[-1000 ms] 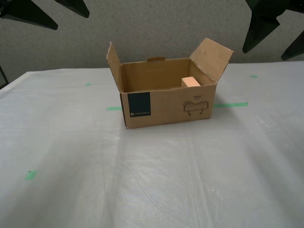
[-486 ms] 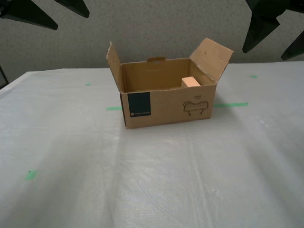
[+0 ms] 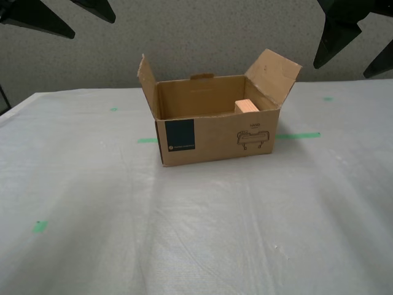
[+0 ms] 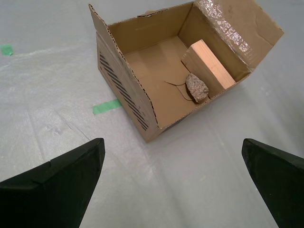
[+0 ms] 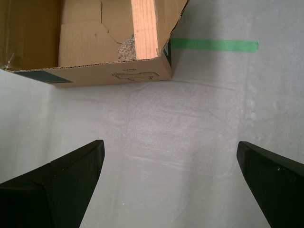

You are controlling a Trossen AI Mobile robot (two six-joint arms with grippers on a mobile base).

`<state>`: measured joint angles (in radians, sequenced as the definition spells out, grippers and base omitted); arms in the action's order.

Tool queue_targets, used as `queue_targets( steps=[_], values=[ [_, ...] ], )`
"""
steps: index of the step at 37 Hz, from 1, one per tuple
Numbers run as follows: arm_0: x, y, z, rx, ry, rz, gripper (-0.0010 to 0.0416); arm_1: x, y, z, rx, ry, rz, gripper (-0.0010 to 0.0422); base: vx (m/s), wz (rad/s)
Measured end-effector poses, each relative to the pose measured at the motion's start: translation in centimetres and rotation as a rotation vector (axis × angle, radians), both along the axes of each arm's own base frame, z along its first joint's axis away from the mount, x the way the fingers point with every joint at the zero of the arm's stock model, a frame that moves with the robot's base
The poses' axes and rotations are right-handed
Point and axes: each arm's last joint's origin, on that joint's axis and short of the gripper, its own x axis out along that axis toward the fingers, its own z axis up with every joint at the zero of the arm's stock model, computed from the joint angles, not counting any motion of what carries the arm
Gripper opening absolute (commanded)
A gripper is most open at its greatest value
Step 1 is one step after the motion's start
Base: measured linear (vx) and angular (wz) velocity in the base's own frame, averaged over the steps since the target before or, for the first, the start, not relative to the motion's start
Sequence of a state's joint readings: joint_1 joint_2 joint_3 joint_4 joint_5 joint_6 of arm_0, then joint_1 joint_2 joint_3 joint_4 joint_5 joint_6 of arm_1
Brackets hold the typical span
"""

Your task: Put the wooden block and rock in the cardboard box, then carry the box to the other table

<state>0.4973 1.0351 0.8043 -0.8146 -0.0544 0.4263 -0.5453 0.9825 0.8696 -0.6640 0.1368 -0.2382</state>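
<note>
Our first gripper (image 5: 170,183) hangs with black fingers spread wide apart, empty, above bare wrinkled white sheeting of the table (image 3: 202,233). Our second gripper (image 4: 173,183) likewise: fingers wide apart, empty.

Ahead of both, clear of the fingers, sits the brown corrugated cardboard box (image 3: 215,138), flaps upright, resting on the sheet. Inside it, the pale tan rectangular wooden block (image 4: 209,64) stands against one end wall. The small lumpy beige-pink rock (image 4: 196,88) lies on the box floor just beside the block; whether they touch we cannot tell.

On either side of the box, a green tape strip (image 5: 214,45) lies on the sheet.
</note>
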Motion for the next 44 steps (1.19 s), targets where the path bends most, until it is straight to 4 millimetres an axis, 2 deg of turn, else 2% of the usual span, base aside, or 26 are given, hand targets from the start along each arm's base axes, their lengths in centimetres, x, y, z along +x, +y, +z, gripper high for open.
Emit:
queue_targets(
  steps=[44],
  values=[
    [0.0,0.0,0.0,0.0,0.0,0.0,0.0389,0.0,0.0,0.0,0.0,0.0,0.0,0.0396,0.0,0.0]
  ],
)
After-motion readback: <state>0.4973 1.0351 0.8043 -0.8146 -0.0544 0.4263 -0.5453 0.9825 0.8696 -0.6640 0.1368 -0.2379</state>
